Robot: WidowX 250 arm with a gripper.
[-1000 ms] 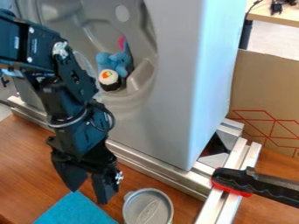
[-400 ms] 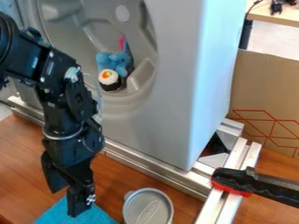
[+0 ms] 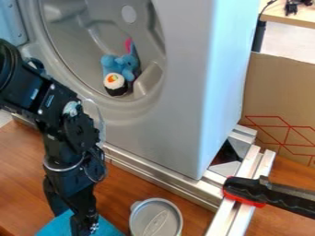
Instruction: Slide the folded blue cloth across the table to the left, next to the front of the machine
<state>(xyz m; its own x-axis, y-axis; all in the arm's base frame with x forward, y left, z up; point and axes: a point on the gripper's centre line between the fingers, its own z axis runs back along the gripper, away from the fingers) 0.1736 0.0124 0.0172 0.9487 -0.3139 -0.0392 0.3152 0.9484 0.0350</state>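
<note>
The gripper (image 3: 67, 221) hangs at the lower left, low over a teal cloth (image 3: 108, 227) on the wooden table. Its two fingers stand apart, one farther left and back, the other nearer the bottom edge. I see nothing held between them; whether they touch the cloth, I cannot tell. Right of the gripper stands a round container with a grey lid (image 3: 155, 218). Up in the round opening of a grey machine, a blue plush toy (image 3: 122, 66) with a pink part rests against a sushi-like toy (image 3: 115, 84), white on top and dark around its side.
The grey machine (image 3: 178, 110) rises behind the arm, with a metal rail (image 3: 161, 180) along its foot. At the lower right, a black and red clamp (image 3: 251, 191) lies across metal bars (image 3: 232, 216). Cardboard (image 3: 280, 99) stands at the right.
The gripper has moved left and down, from above the cloth's upper corner to low over the cloth, and has turned somewhat. The toys and the lidded container stayed where they were.
</note>
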